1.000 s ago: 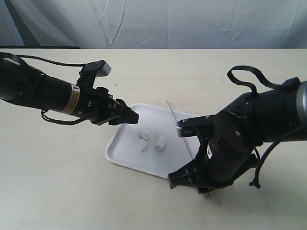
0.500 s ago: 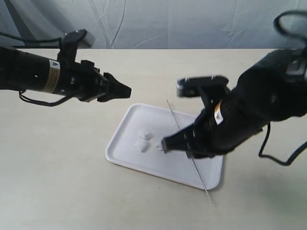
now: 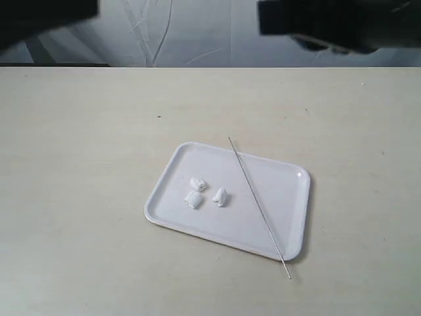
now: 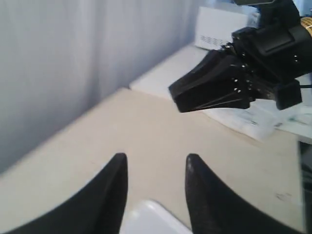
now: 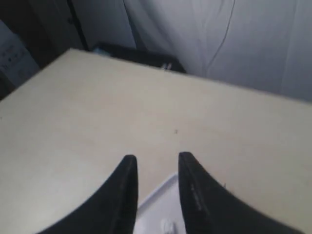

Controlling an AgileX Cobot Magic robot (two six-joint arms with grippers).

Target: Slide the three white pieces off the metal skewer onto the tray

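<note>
The tray [image 3: 284, 187] lies in the middle of the table. The three white pieces [image 3: 197, 183], [image 3: 193, 199], [image 3: 220, 196] rest loose on its left half, apart from the metal skewer [image 3: 256, 201]. The bare skewer lies slantwise across the tray, both ends poking past the rim. My left gripper [image 4: 157, 158] is open and empty, high above a tray corner [image 4: 151, 219]. My right gripper [image 5: 157, 158] is also open and empty above another tray corner [image 5: 161, 207], with one white piece [image 5: 168, 226] just showing. In the exterior view only blurred dark arm parts [image 3: 329, 23] show at the top edge.
The right arm's black gripper [image 4: 214, 87] hangs in the air in the left wrist view. White boxes and papers [image 4: 219, 27] sit beyond the table's right edge. A grey curtain [image 3: 197, 33] backs the table.
Both arms have lifted up and away from the tray to the frame's top edge. The right gripper let go of the skewer, which now lies alone across the tray.
</note>
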